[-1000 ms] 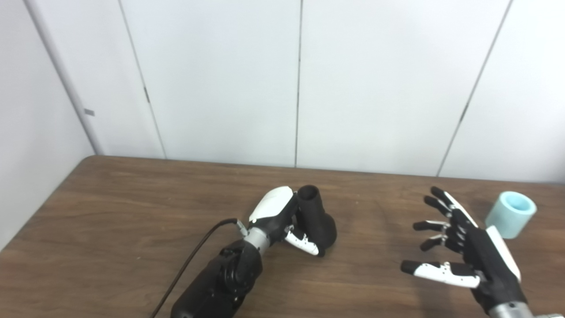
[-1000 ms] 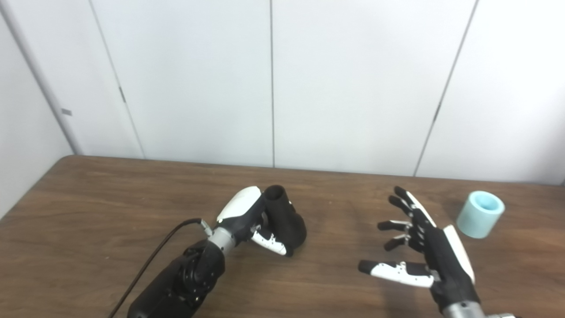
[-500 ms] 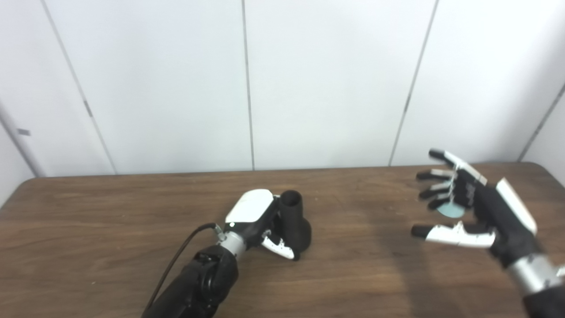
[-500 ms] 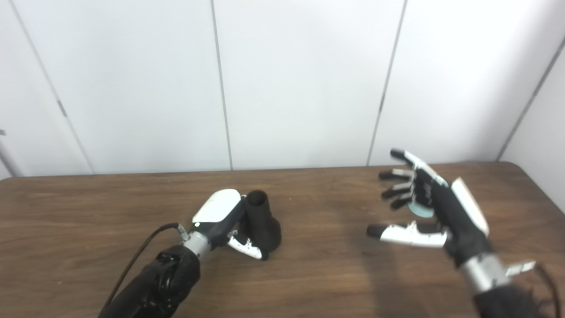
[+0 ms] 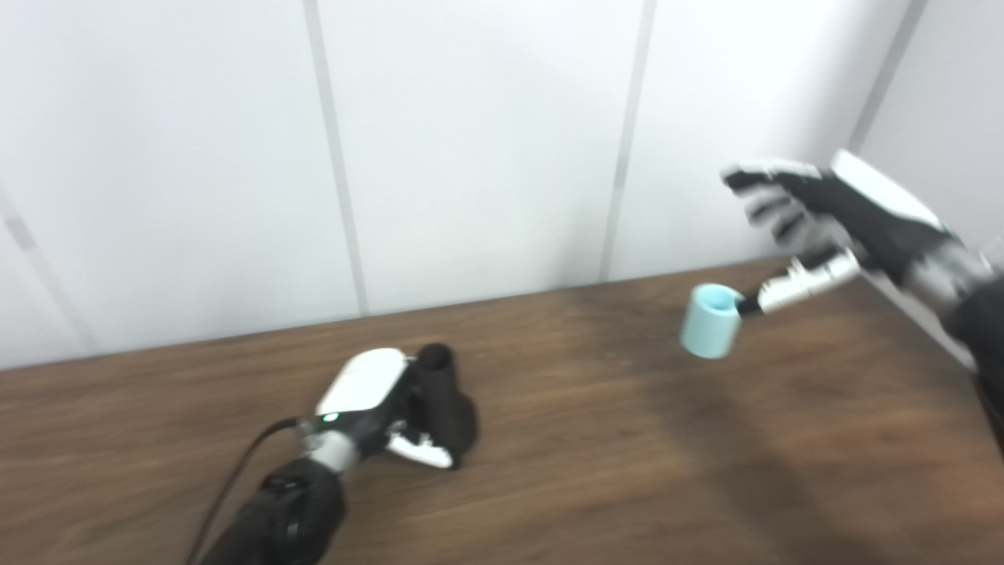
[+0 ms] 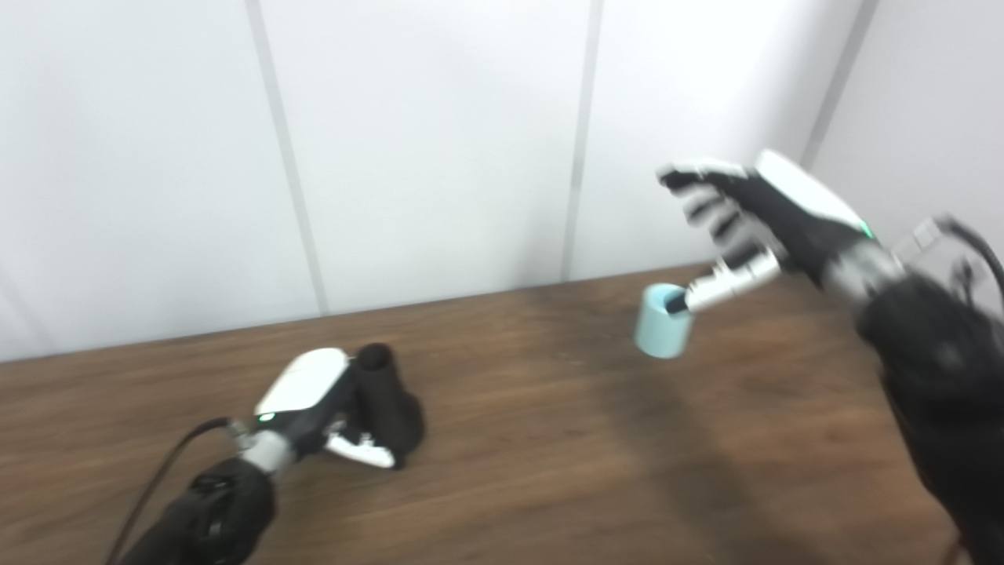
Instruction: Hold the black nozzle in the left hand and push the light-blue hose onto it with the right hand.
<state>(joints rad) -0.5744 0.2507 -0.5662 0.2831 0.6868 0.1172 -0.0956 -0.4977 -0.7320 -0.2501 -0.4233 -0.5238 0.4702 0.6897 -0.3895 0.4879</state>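
Left eye view: camera has swung right; right hand [image 5: 843,212], fingers spread and empty, has risen to upper right above the hose [image 5: 710,322] on the tabletop [image 5: 596,439]. Left hand [image 5: 376,400] stays clamped on the nozzle [image 5: 443,396], lower left. Hose ungrasped.

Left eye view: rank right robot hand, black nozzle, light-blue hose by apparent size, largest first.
1. Right robot hand: clearly largest in frame, though blurred, raised and maybe nearer the camera.
2. Black nozzle: mid-sized, partly hidden by the left robot hand.
3. Light-blue hose: looks smallest, but close to the nozzle; ranking unsure.
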